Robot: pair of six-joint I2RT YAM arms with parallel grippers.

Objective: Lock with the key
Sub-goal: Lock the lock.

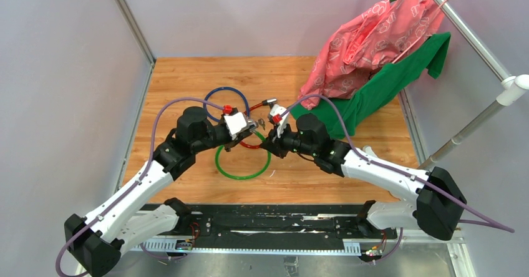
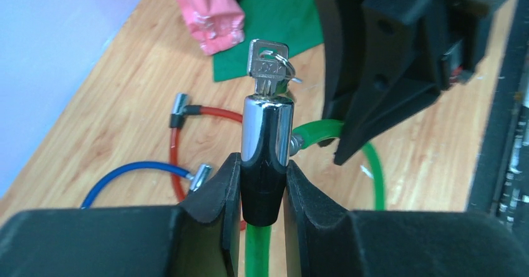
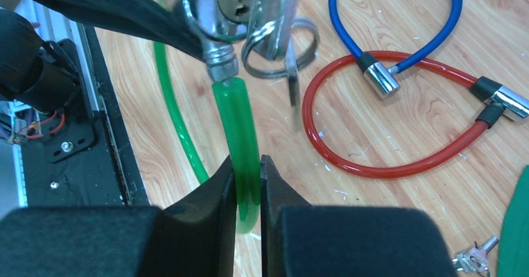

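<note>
My left gripper [image 2: 262, 165] is shut on the black collar of the green cable lock's silver cylinder [image 2: 267, 133] and holds it roughly level. The small silver key [image 2: 268, 62] sticks in the cylinder's end, its ring [image 3: 277, 52] and a second key hanging beside it. My right gripper [image 3: 248, 161] is shut on the green cable [image 3: 240, 127] just below its metal end, which enters the cylinder's side. In the top view both grippers [image 1: 249, 126] [image 1: 273, 136] meet over the green loop [image 1: 243, 168].
A red cable lock [image 3: 374, 165] and a blue cable lock [image 3: 399, 34] lie on the wooden table behind the green loop. A spare bunch of small keys [image 3: 474, 255] lies near the green shirt [image 1: 380, 90]. A pink garment [image 1: 368, 40] hangs at the back right.
</note>
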